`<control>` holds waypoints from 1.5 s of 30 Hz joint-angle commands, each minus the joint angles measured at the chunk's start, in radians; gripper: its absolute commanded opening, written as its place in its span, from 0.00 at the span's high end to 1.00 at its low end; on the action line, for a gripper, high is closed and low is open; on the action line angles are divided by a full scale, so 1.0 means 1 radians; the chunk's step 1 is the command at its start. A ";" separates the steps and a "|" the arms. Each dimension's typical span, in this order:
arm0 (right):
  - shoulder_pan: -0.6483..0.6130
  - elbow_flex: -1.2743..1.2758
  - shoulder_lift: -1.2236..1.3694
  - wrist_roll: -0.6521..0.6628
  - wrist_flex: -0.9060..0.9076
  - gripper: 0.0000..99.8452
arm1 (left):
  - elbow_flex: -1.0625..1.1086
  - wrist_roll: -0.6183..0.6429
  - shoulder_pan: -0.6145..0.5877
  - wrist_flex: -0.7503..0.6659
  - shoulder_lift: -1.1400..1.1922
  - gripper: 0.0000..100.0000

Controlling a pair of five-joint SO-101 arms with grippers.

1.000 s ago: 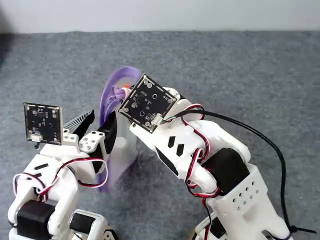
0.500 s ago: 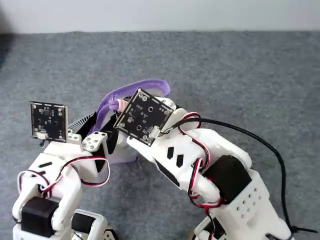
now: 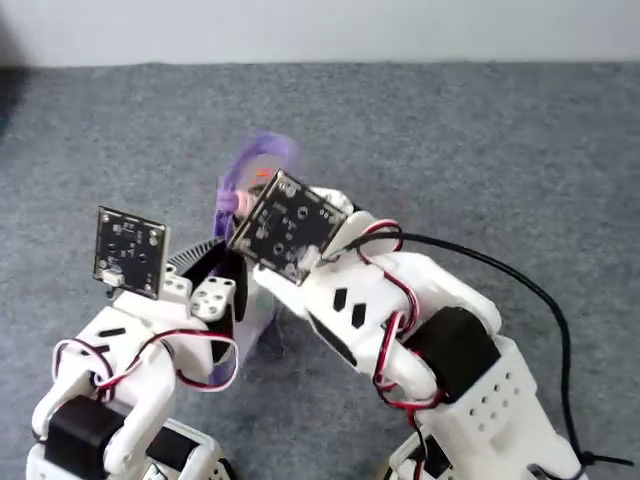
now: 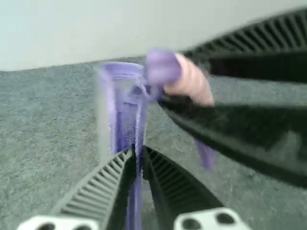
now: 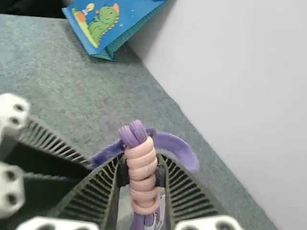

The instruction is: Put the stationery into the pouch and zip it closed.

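Pinching pouch [image 4: 120,105] edge, left gripper [image 4: 136,154]; right gripper [image 5: 142,165] clamps pink pull [image 5: 141,179] (zipper's).

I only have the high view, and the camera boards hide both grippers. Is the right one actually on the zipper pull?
Observer: Yes. The right wrist view shows the right gripper shut on the pink pull.
Operator: And the left one?
Observer: The left gripper is pinched on the edge of the purple pouch.
Operator: Anything off my frame?
Observer: A blue dinosaur-print bag lies by the wall, apart from the pouch.
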 commanded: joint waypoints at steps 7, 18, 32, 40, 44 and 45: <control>0.036 -0.017 -0.004 0.009 -0.053 0.99 | -0.140 -0.020 0.005 0.098 -0.002 0.98; 0.021 -0.017 0.002 0.011 -0.053 0.99 | -0.202 -0.025 0.005 0.097 -0.002 0.96; 0.019 -0.017 0.004 0.011 -0.053 0.99 | -0.182 -0.064 -0.163 0.080 0.009 0.79; 0.019 -0.017 0.004 0.011 -0.053 0.99 | -0.044 -0.066 -0.161 -0.075 0.009 0.79; 0.019 -0.017 0.004 0.011 -0.053 0.99 | 0.004 -0.083 -0.161 -0.124 0.009 0.79; 0.019 -0.017 0.004 0.011 -0.053 0.99 | 0.013 -0.097 -0.161 -0.127 0.009 0.79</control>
